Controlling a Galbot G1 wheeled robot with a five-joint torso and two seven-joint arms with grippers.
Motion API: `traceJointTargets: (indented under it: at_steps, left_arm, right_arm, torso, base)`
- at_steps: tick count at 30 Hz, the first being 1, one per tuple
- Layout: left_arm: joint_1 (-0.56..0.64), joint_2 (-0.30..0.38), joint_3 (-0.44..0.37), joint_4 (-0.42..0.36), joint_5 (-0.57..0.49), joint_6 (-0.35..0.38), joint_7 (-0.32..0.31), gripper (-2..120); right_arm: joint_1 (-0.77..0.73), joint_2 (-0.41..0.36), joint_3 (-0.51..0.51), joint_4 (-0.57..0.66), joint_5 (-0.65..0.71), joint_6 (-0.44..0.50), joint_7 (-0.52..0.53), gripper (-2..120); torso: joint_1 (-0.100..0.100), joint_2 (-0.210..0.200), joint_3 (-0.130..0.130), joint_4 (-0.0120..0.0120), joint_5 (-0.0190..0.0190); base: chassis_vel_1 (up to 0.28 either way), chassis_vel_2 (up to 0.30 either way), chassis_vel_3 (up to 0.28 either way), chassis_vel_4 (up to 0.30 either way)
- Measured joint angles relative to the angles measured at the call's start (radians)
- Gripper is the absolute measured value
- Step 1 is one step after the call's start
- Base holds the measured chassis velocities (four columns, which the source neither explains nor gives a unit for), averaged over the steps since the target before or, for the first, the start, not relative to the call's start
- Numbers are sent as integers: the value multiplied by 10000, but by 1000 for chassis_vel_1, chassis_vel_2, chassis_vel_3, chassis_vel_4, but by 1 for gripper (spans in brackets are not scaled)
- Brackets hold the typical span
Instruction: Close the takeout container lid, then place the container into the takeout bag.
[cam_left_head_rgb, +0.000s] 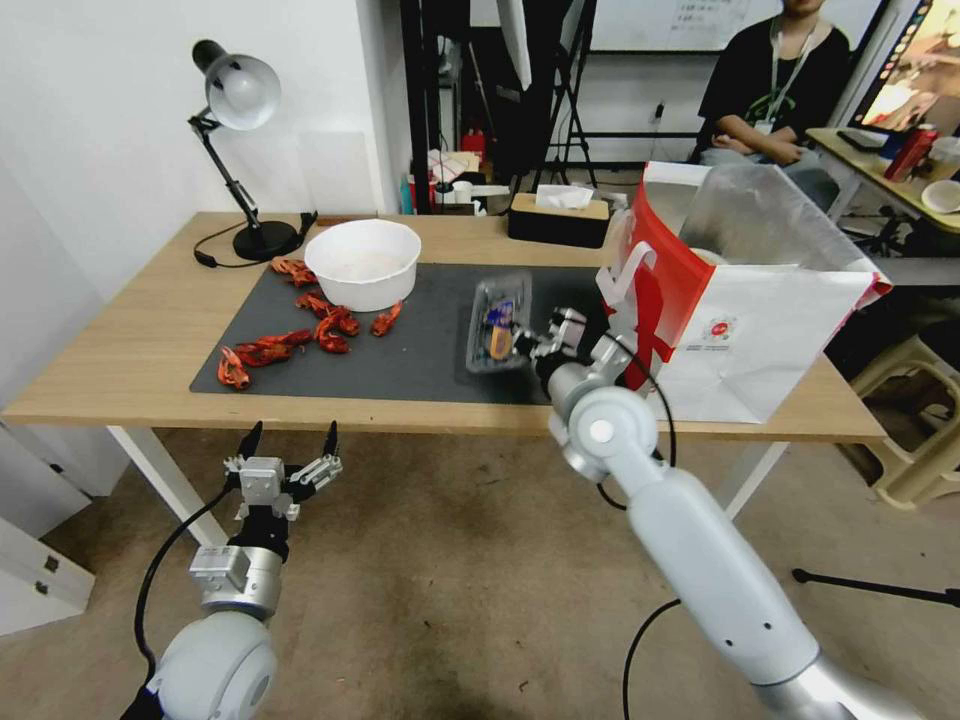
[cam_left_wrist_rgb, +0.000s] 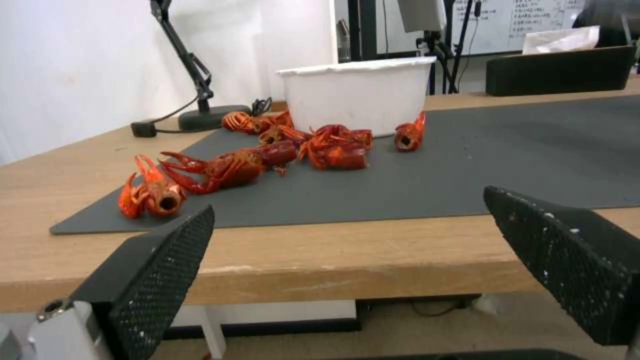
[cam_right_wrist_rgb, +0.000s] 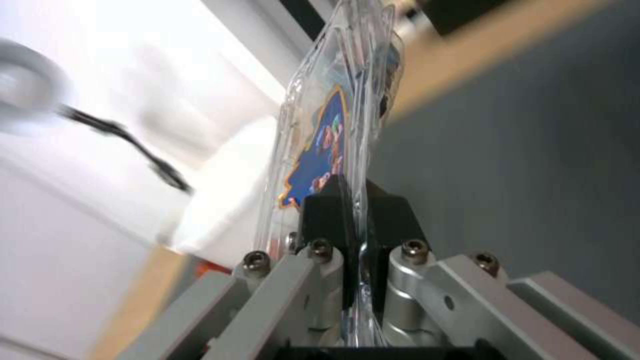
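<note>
Two arms reach forward from the robot. Nearest, the left pincer (cam_left_head_rgb: 290, 440) hangs a little higher than and in front of the table (cam_left_head_rgb: 120, 370) edge, its black fingers (cam_left_wrist_rgb: 160, 280) spread wide with nothing between them. Farther in and higher, the right pincer (cam_left_head_rgb: 532, 345) is clamped on an edge of the takeout container (cam_left_head_rgb: 500, 323), holding it over the dark mat (cam_left_head_rgb: 420, 350) just left of the takeout bag (cam_left_head_rgb: 745, 320). In the right wrist view the black pads (cam_right_wrist_rgb: 327, 215) pinch the thin clear rim of the container (cam_right_wrist_rgb: 333, 125), whose two halves lie together, and the lid (cam_right_wrist_rgb: 317, 155) with its blue and orange label faces the camera. Whether the container touches the mat cannot be told. The bag stands upright on the right end of the table, mouth open, silver lining showing, its white handle (cam_left_head_rgb: 632, 272) toward the container. On the left part of the mat lie several red crayfish (cam_left_head_rgb: 290, 345) beside a round white bowl (cam_left_head_rgb: 363, 263). Beyond them a black desk lamp (cam_left_head_rgb: 240, 150) stands at the far left corner, and a tissue box (cam_left_head_rgb: 558, 215) sits at the back edge.
</note>
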Motion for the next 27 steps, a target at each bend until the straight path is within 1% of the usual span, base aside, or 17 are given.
traceJointTargets:
  at_steps: [2,3,4,6,7,8,10,12,13,15,16,17,20,22,23,27]
  left_arm:
    - [-9,17,-23,0,3,0,-5,100]
    - [-15,30,-36,0,3,1,-8,100]
    - [-15,30,-36,0,3,1,-8,100]
    - [-17,35,-41,0,3,1,-9,100]
    - [-17,35,-41,0,12,2,-10,100]
    - [-17,35,-41,0,12,2,-10,100]
    - [-12,27,-40,0,36,2,-14,100]
    - [11,-2,-19,0,76,-4,-15,100]
    - [11,-2,-19,0,76,-4,-15,100]
    - [19,-6,-6,-2,93,-17,-14,100]
    - [17,-9,9,-5,103,-29,-15,100]
    - [17,-9,9,-5,103,-29,-15,100]
    - [-20,-10,33,-13,109,-32,-15,100]
    - [-29,-10,36,-15,109,-33,-15,100]
    - [-40,-10,43,-19,110,-33,-15,100]
    - [-45,-10,70,-47,116,-32,-14,100]
  right_arm:
    - [203,-222,305,498,228,-107,-13,0]
    - [446,-391,628,844,406,-216,69,0]
    - [446,-391,628,844,406,-216,69,0]
    - [704,-579,984,1121,552,-337,213,0]
    - [951,-781,1409,1335,646,-428,338,0]
    - [951,-781,1409,1335,646,-428,338,0]
    - [1206,-1030,1994,1476,756,-546,484,0]
    - [1462,-1442,2840,1502,849,-715,705,0]
    - [1462,-1442,2840,1502,849,-715,705,0]
    - [1535,-1690,3216,1457,854,-747,802,0]
    - [1550,-2013,3626,1363,859,-762,934,0]
    - [1550,-2013,3626,1363,859,-762,934,0]
    - [1270,-2455,4292,1250,897,-951,1204,0]
    - [1196,-2498,4359,1244,897,-1016,1274,0]
    - [1009,-2575,4496,1234,869,-1195,1444,0]
    - [488,-2609,4711,1236,623,-1627,1775,0]
  torso:
    - [0,0,0,0,0]
    - [0,0,0,0,0]
    - [0,0,0,0,0]
    - [0,0,-1,0,1]
    - [0,0,0,1,2]
    - [0,0,0,1,2]
    - [-1,0,0,1,0]
    - [0,0,0,0,3]
    - [0,0,0,0,3]
    - [0,0,0,-1,1]
    - [0,0,0,-2,4]
    - [0,0,0,-2,4]
    - [0,0,0,-1,2]
    - [0,0,0,-2,2]
    - [0,0,0,-4,3]
    - [0,0,0,2,2]
  base:
    - [0,0,0,0]
    - [0,0,0,0]
    - [0,0,0,0]
    - [0,0,0,0]
    - [0,0,0,0]
    - [0,0,0,0]
    - [0,0,0,0]
    - [0,0,0,0]
    - [0,0,0,0]
    - [0,0,0,0]
    - [0,0,0,0]
    - [0,0,0,0]
    - [0,0,0,0]
    - [0,0,0,0]
    - [0,0,0,0]
    - [0,0,0,0]
